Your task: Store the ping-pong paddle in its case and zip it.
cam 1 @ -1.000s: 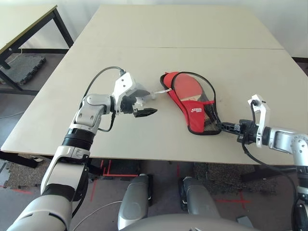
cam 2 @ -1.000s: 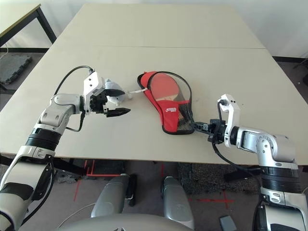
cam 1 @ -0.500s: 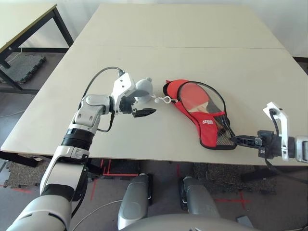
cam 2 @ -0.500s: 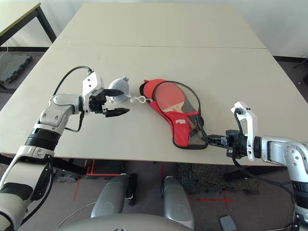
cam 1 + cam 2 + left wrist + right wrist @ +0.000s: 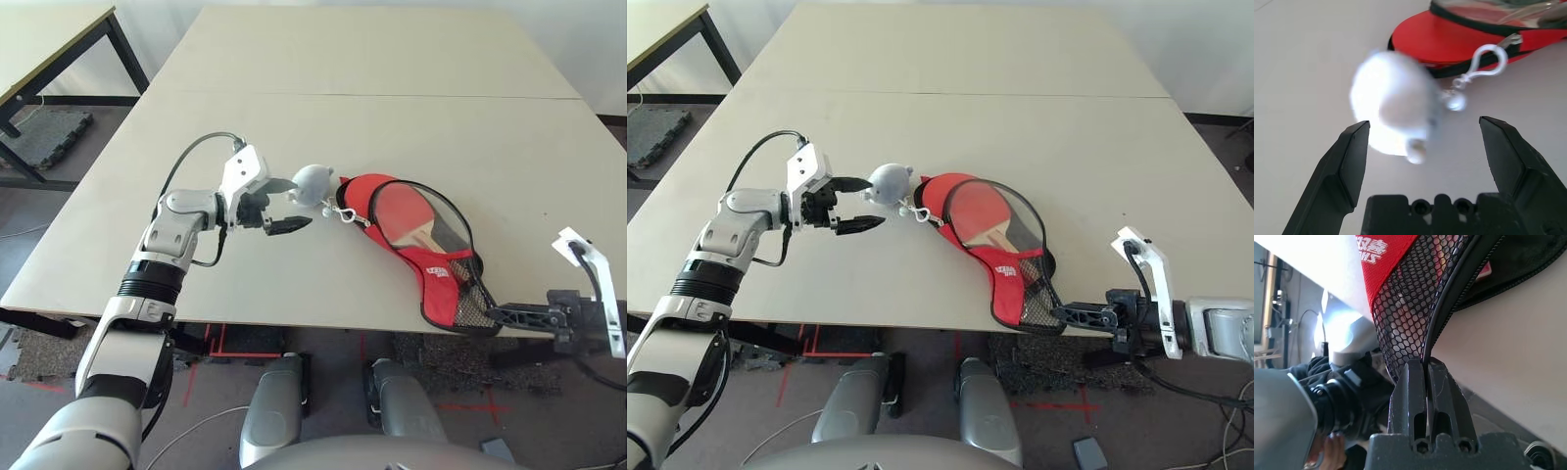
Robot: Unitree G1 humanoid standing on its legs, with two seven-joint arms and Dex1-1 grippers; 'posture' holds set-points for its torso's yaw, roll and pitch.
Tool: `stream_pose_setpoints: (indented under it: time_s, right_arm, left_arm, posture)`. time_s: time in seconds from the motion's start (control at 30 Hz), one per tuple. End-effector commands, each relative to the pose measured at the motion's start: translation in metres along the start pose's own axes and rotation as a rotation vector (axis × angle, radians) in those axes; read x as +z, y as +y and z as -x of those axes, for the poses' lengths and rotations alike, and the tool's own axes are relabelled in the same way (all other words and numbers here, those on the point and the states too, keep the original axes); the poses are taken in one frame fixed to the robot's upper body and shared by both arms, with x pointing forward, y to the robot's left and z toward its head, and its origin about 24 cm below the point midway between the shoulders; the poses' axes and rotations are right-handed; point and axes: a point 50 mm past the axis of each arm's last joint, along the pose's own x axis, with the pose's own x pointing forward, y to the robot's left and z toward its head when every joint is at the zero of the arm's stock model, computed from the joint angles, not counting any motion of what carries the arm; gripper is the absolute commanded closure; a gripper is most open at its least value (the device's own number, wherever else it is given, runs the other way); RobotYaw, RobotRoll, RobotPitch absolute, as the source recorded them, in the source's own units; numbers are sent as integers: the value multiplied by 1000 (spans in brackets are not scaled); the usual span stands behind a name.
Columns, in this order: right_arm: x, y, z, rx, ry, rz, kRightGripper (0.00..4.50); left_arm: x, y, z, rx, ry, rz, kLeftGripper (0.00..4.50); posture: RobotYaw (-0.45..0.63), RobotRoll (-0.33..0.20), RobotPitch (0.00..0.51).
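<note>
The case (image 5: 1385,254) bears white Chinese characters, too blurred to read.

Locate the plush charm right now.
In the head views the grey-blue plush charm lies on the table left of centre, clipped to the red case beside it and just ahead of the open left pincer.

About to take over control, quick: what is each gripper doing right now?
Left gripper: jaws open, holding nothing, the plush charm just ahead of them.
Right gripper: jaws shut on the case at its mesh end by the table edge.
</note>
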Motion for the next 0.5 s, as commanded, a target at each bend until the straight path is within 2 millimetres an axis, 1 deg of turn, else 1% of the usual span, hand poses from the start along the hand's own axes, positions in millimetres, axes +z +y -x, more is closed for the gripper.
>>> stream_pose_setpoints:
  time_s: [0.03, 0.17, 0.4, 0.5]
  right_arm:
    - [-7, 6, 5, 20, 48, -20, 4478]
    - [-3, -2, 5, -47, 23, 12, 4478]
    - [20, -10, -3, -87, -56, 97, 4478]
    - [34, -16, -8, -120, -75, 154, 4478]
  left_arm:
    - [-1, 3, 5, 22, 7, 0, 0]
    - [-1, 3, 6, 27, 9, 0, 0]
    - [1, 3, 5, 30, 12, -9, 0]
    - [2, 4, 6, 37, 12, -12, 0]
  posture:
    - [80, 0, 143]
    - [76, 0, 142]
    - [80, 0, 137]
    - [85, 0, 134]
